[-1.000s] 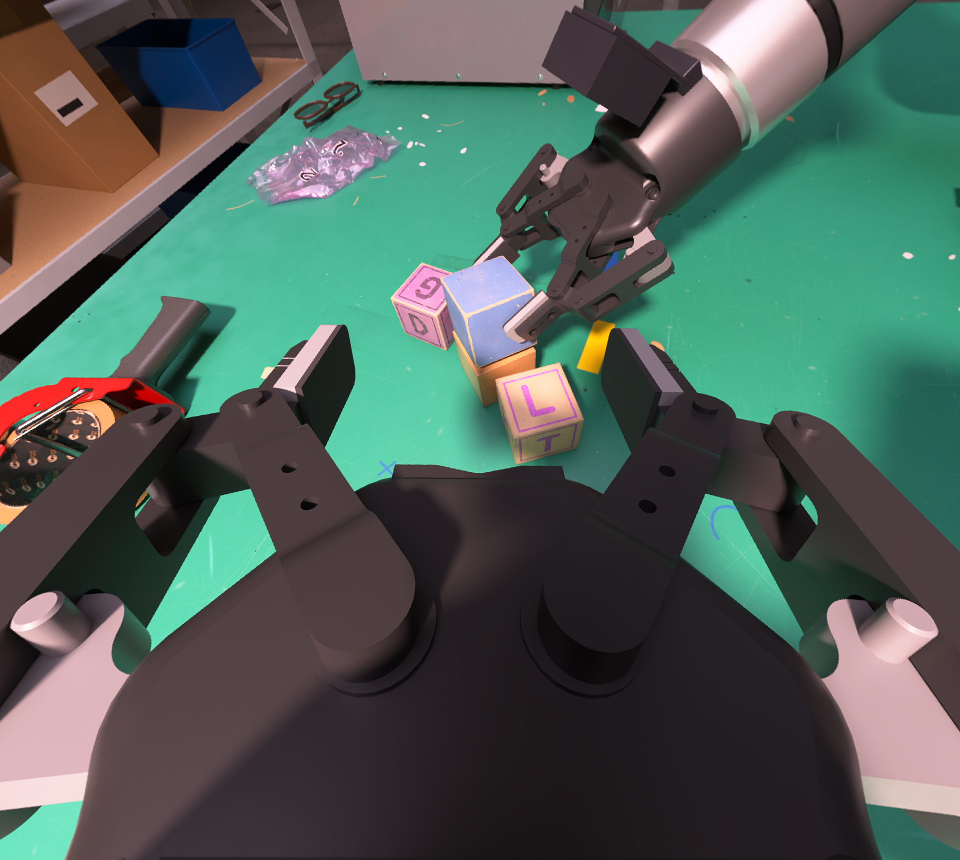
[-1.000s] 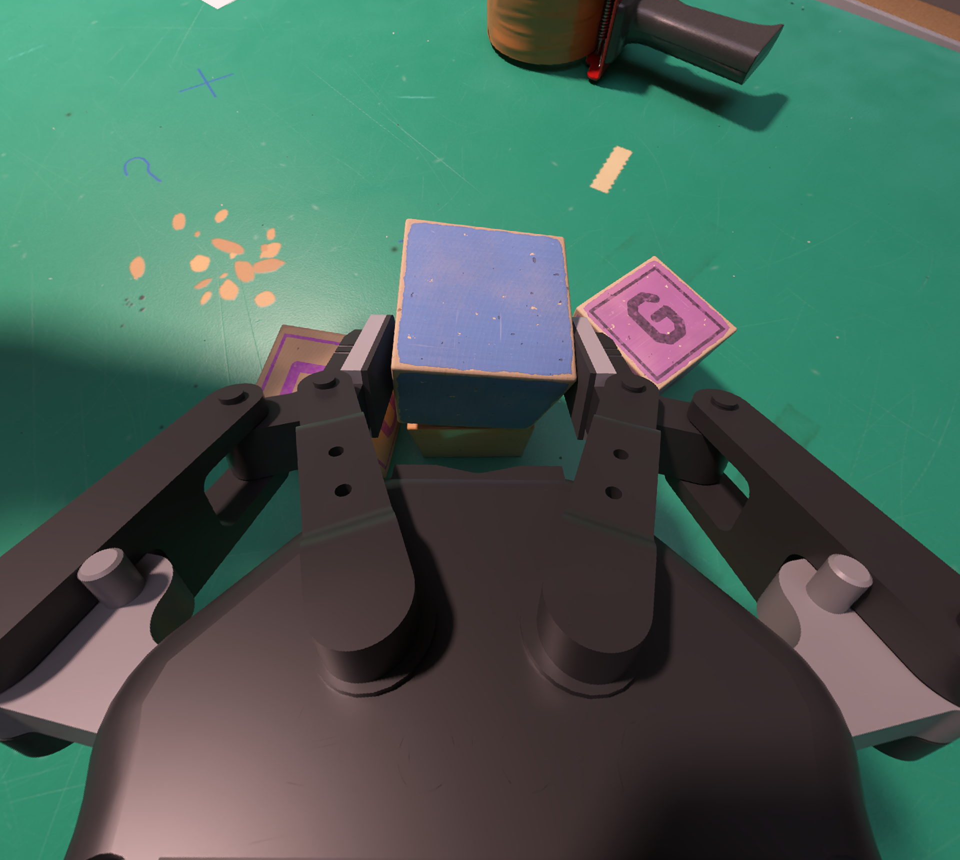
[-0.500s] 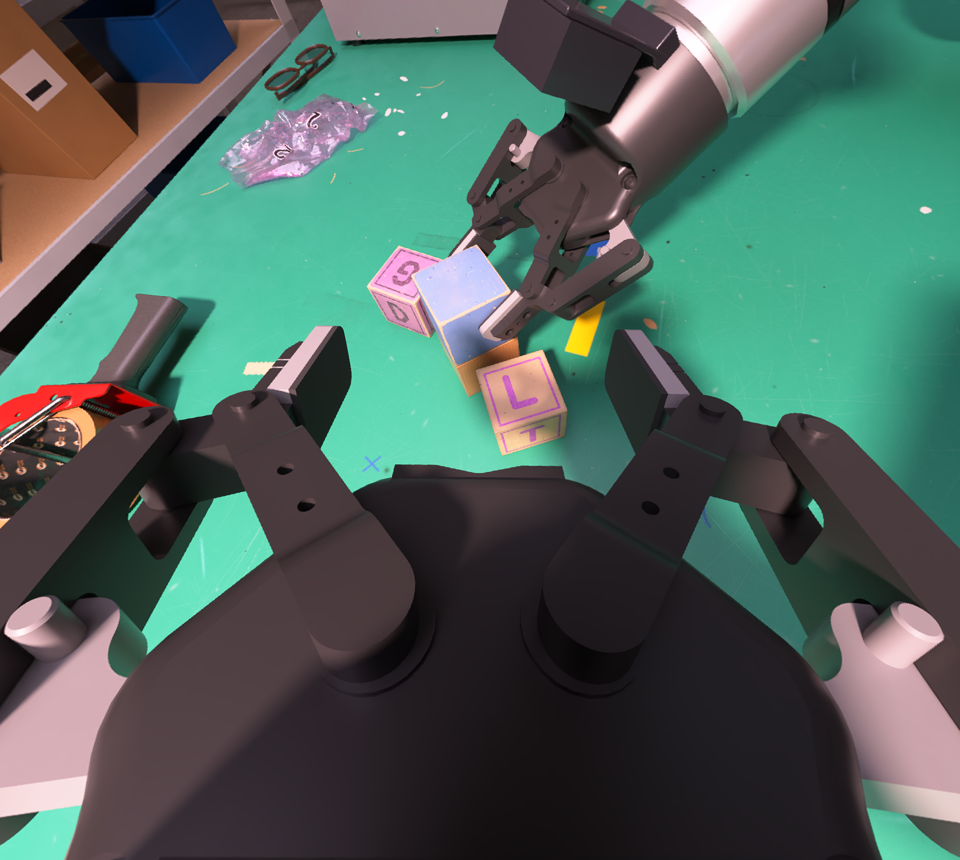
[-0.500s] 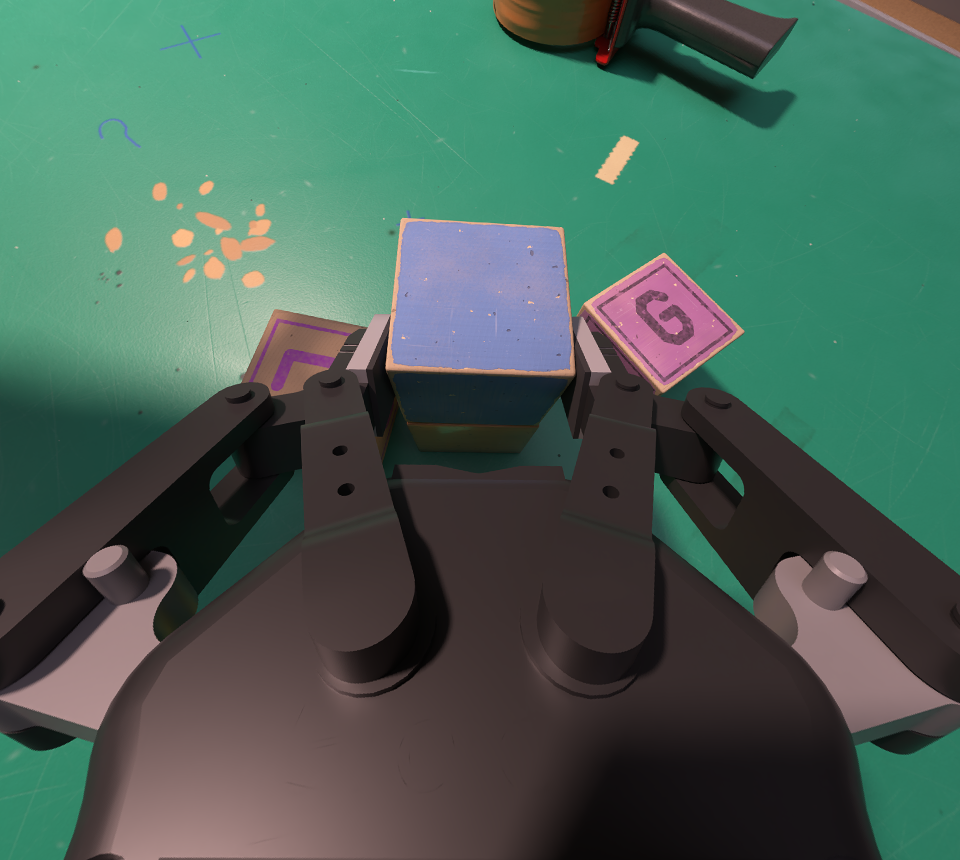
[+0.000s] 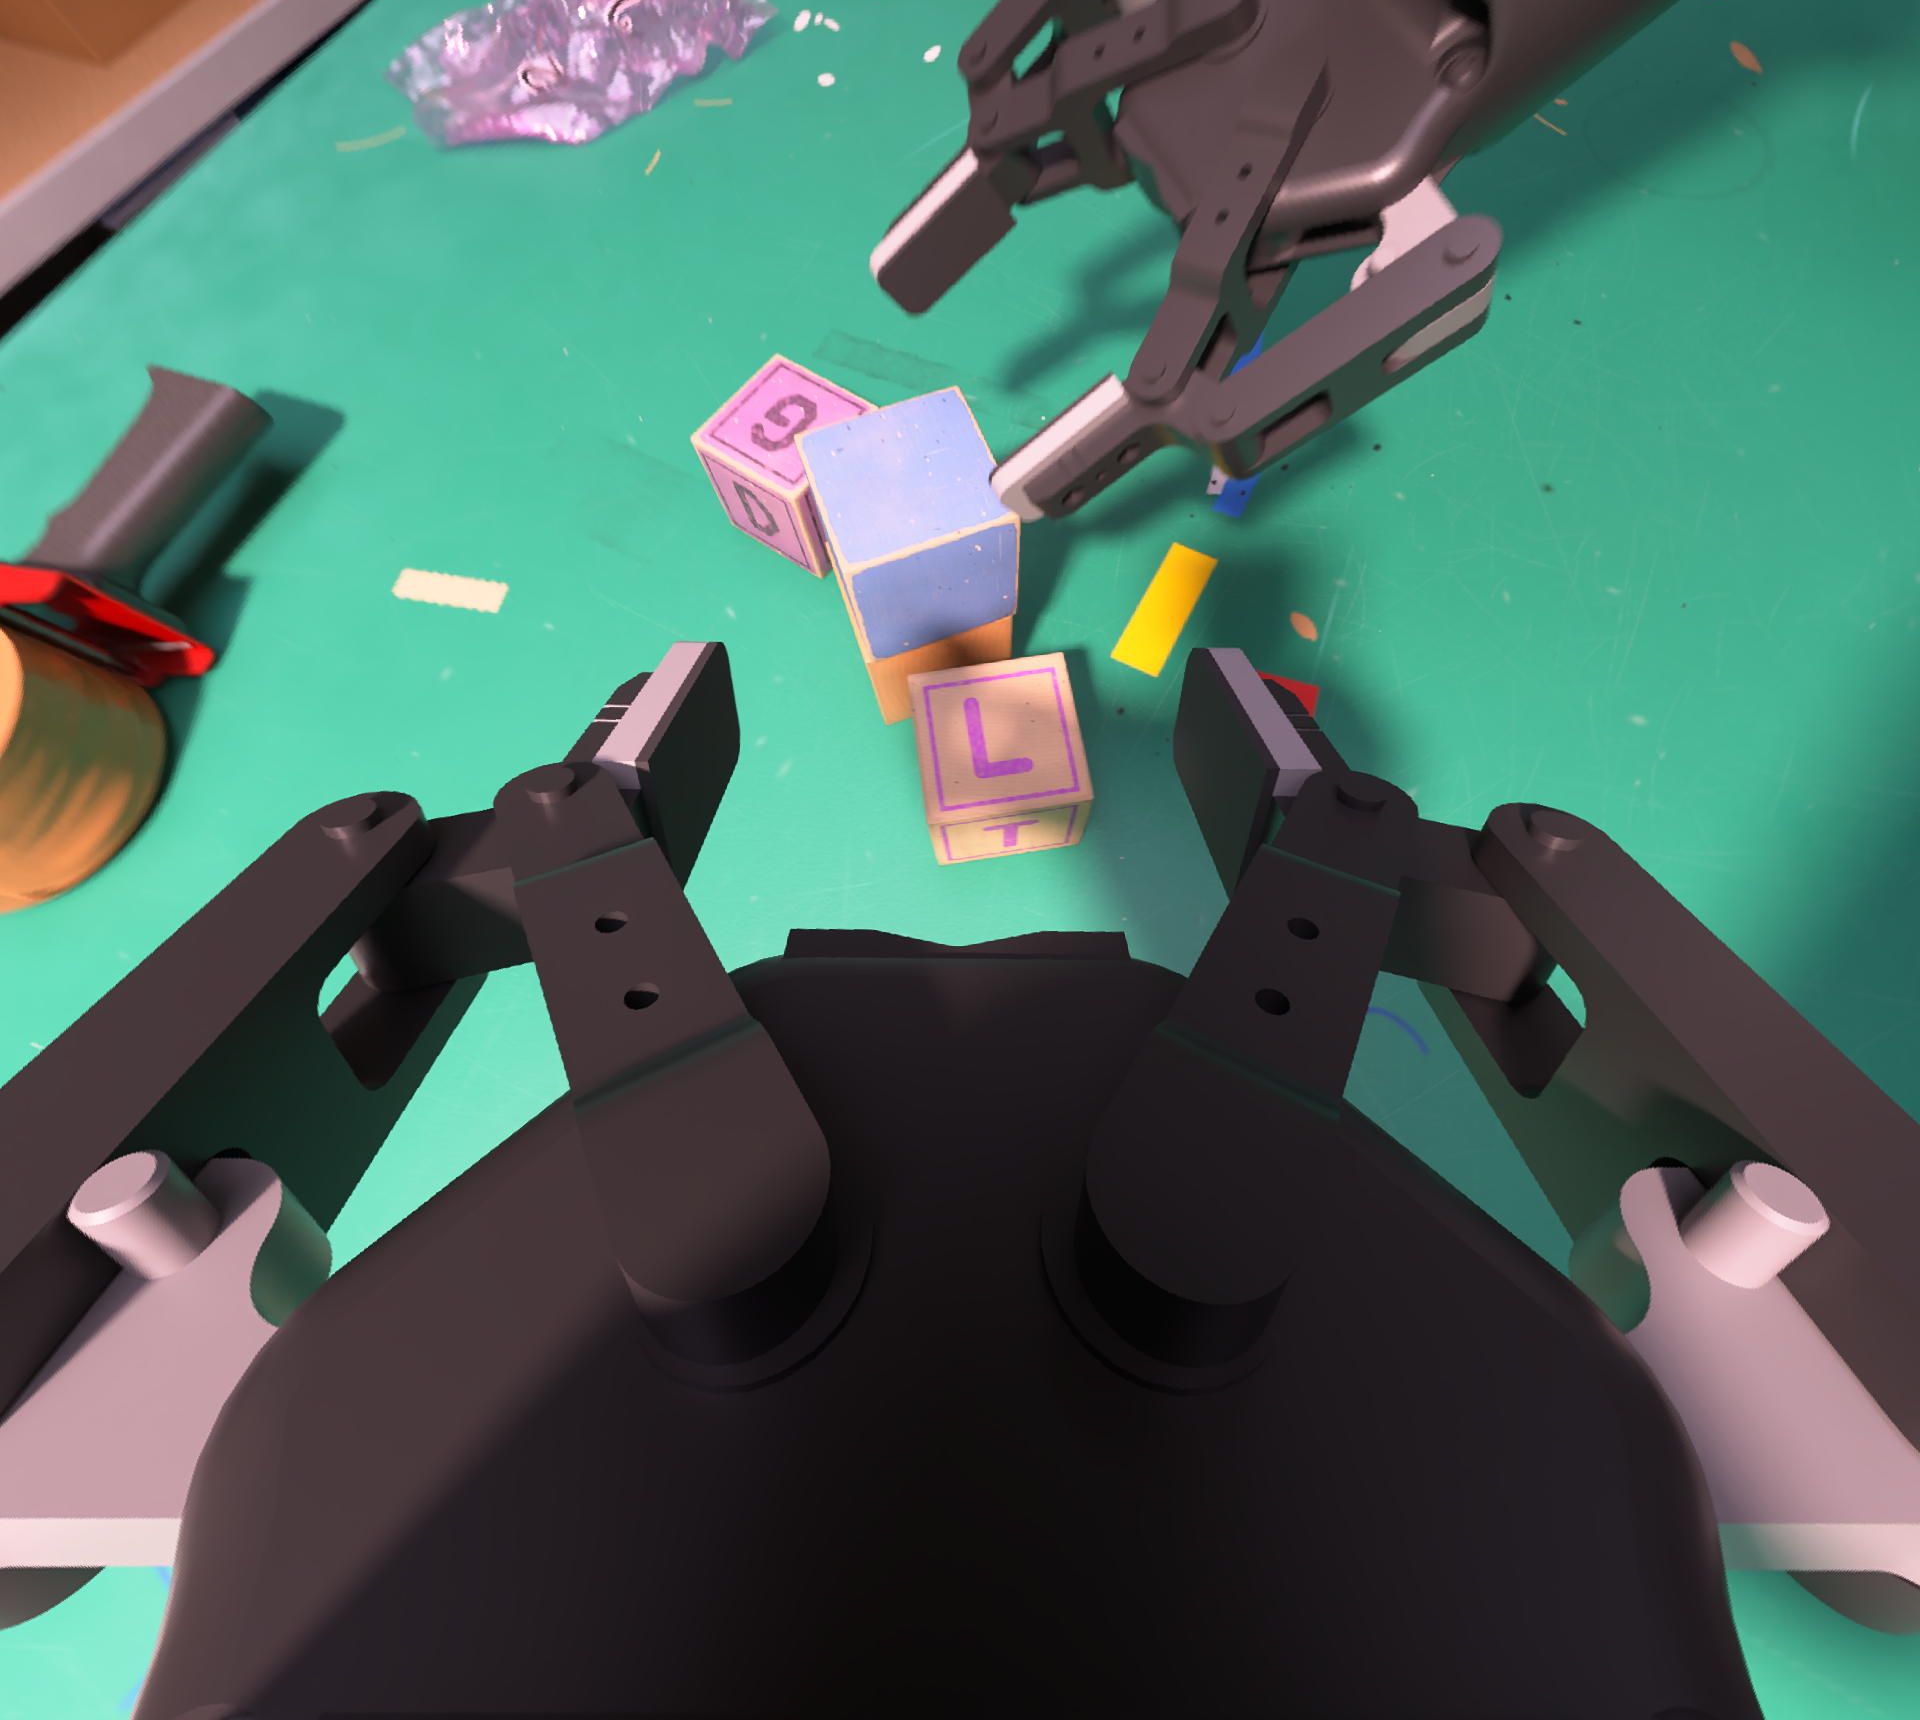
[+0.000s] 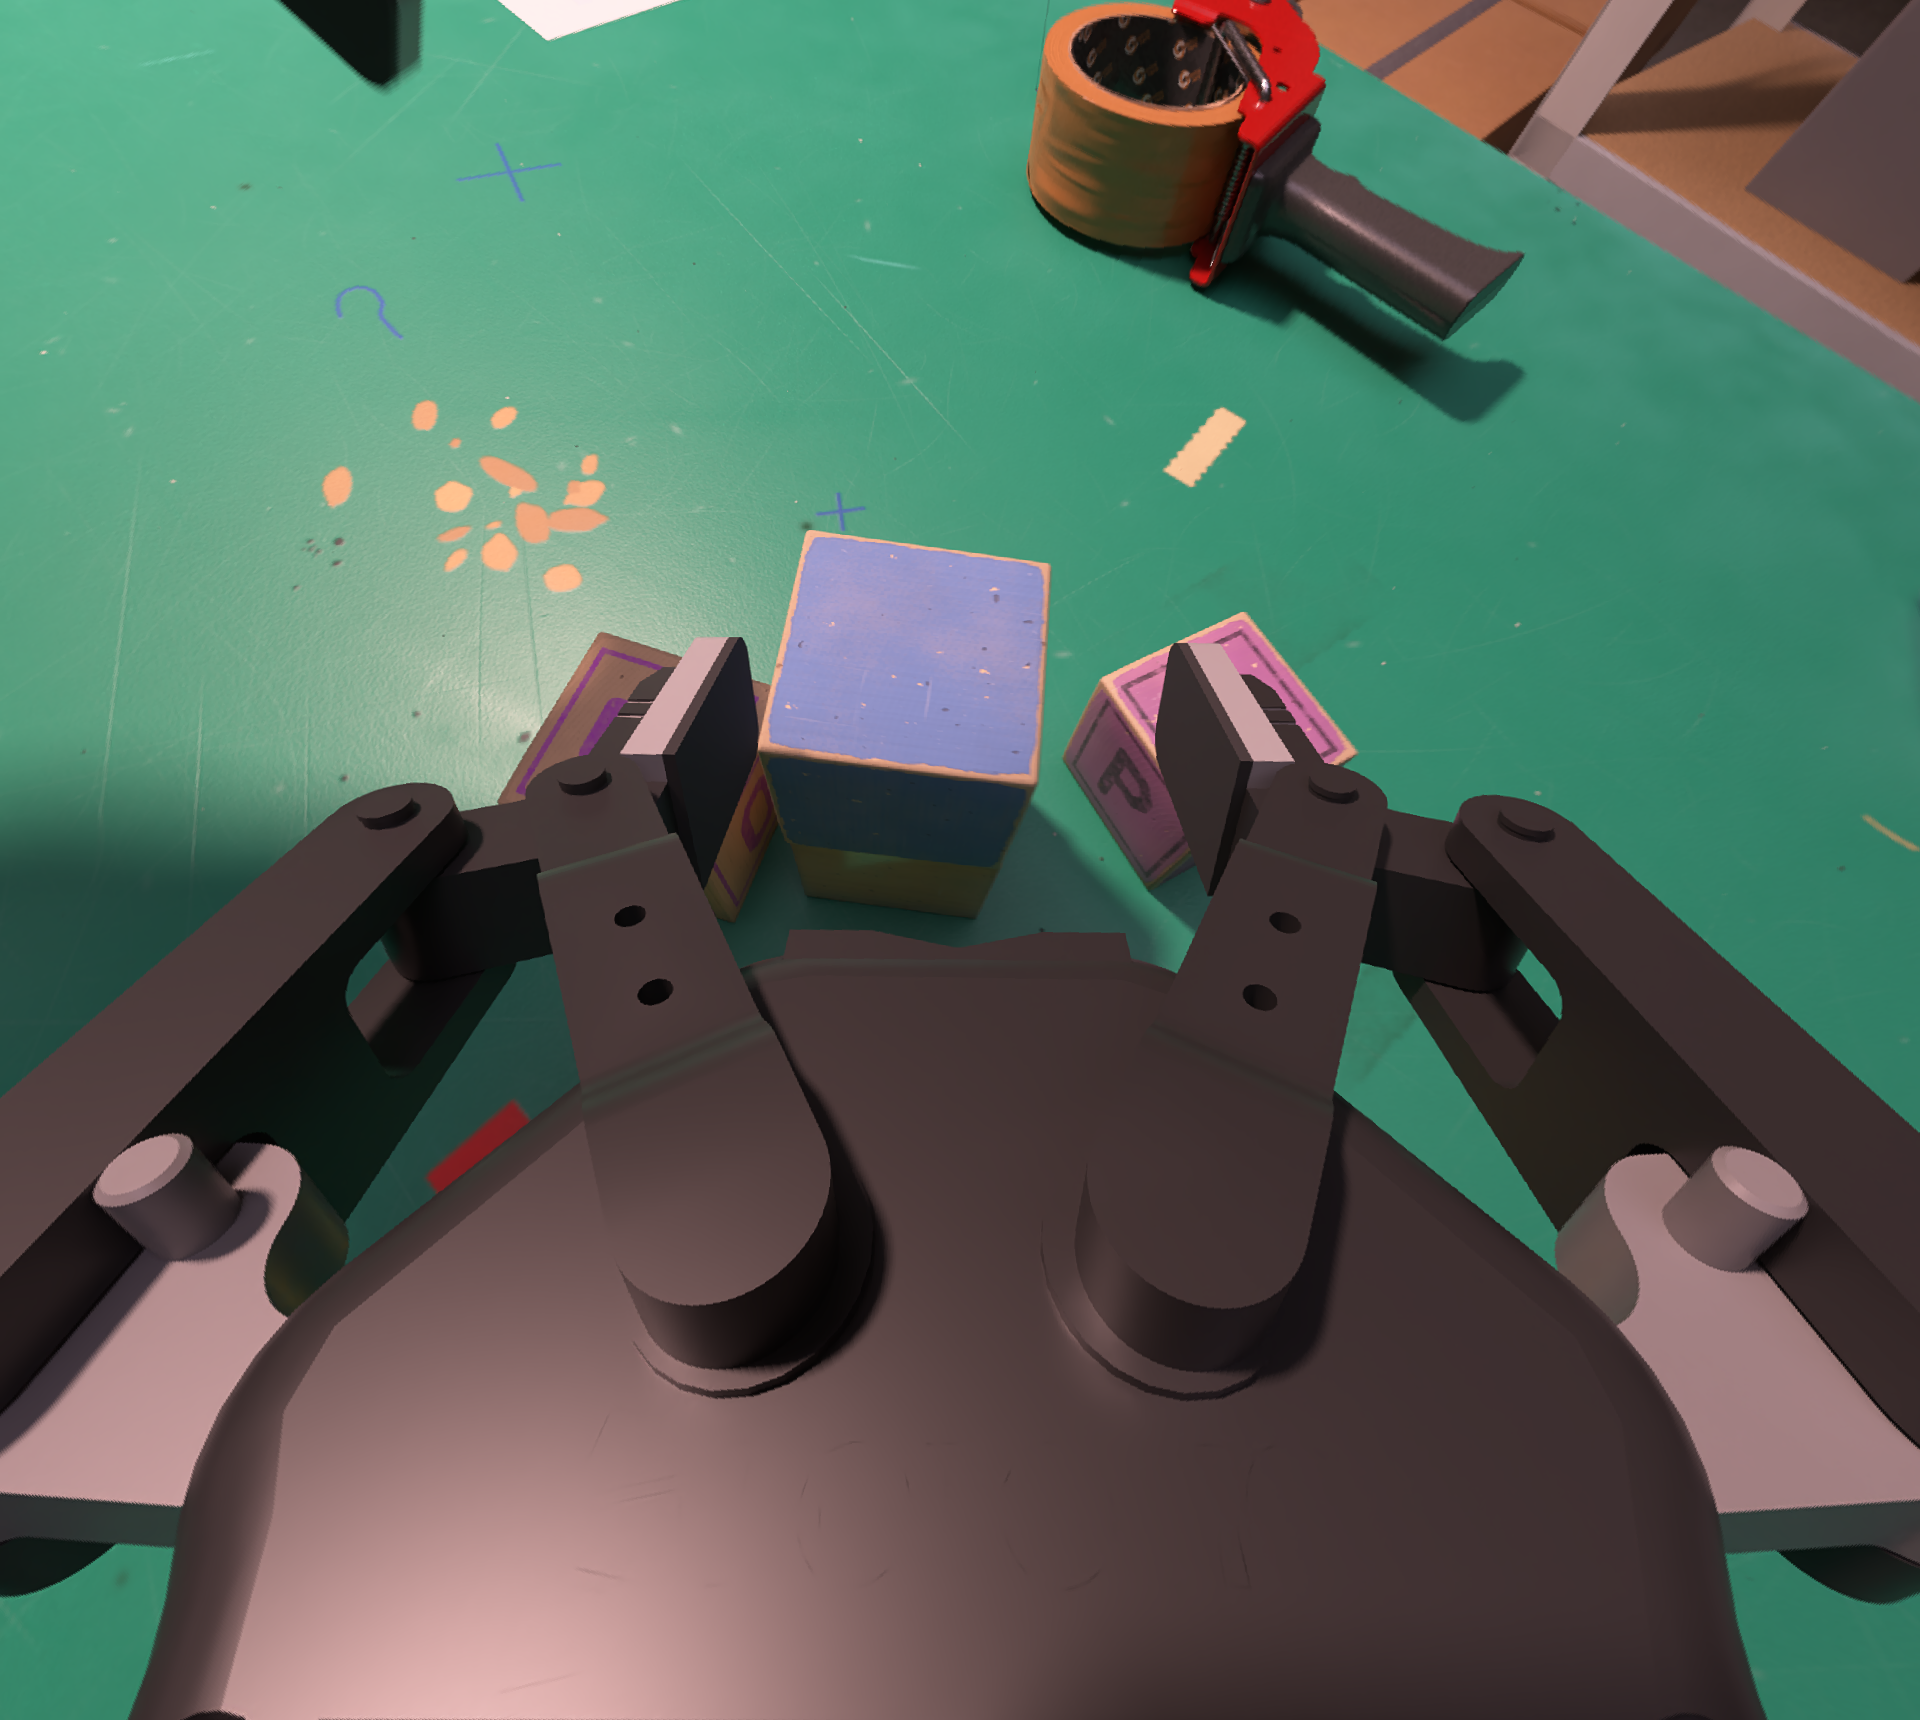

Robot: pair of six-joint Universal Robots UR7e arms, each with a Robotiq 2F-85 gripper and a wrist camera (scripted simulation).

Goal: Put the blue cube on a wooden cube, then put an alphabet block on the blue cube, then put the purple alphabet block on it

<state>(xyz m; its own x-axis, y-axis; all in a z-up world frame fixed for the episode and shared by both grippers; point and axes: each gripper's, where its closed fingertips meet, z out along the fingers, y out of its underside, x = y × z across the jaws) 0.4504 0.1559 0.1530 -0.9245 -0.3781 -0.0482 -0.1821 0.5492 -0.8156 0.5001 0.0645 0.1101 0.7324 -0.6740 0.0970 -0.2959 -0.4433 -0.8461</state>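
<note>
The blue cube sits squarely on a wooden cube (only a strip of plain wood shows beneath it), its paint speckled and worn at the edges. A purple alphabet block stands just beside the stack, and a tan alphabet block with purple lettering stands on the opposite side.

The counter is green, marked with thin blue pen strokes and a scatter of orange flecks. The blue cube is speckled with pale chips and edged in cream; the wooden cube under it is plain tan. A pink alphabet block bears dark letters, and a tan alphabet block bears purple letters in purple frames. The tape dispenser is red with a grey handle and orange-brown tape. A yellow strip is seen on the counter.
</note>
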